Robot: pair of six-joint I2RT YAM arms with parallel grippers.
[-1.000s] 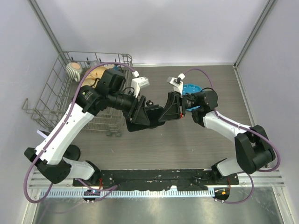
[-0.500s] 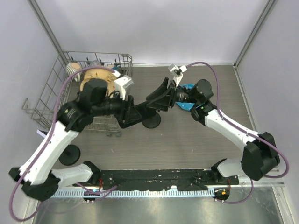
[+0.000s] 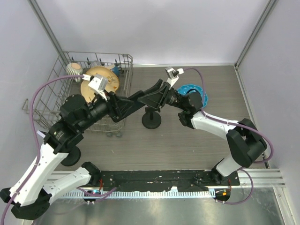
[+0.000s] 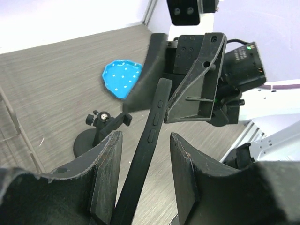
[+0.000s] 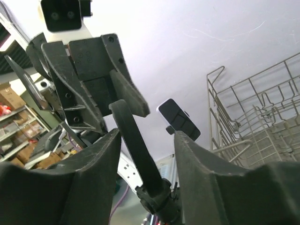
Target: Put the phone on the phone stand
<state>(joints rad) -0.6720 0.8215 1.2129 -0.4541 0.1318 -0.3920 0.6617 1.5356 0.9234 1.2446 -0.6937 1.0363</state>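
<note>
A black phone (image 3: 140,97) hangs in the air, edge-on in the left wrist view (image 4: 154,117). My left gripper (image 3: 131,102) (image 4: 145,138) is shut on its lower part. The phone's far end lies between the fingers of my right gripper (image 3: 149,97) (image 5: 147,136), which is open, with a gap on each side of the phone (image 5: 136,145). The two grippers face each other. On the table just below them stands the phone stand (image 3: 151,120) (image 4: 99,132), black, with a round base, and nothing rests on it.
A wire dish rack (image 3: 56,93) (image 5: 262,122) fills the far left and holds a wooden plate (image 3: 99,80). A blue white-dotted dish (image 3: 193,91) (image 4: 123,77) lies behind the right arm. Walls close in both sides.
My right gripper has opened and let go of the phone, which stays in the left gripper. Both grippers have risen and moved toward the far side, uncovering the stand.
</note>
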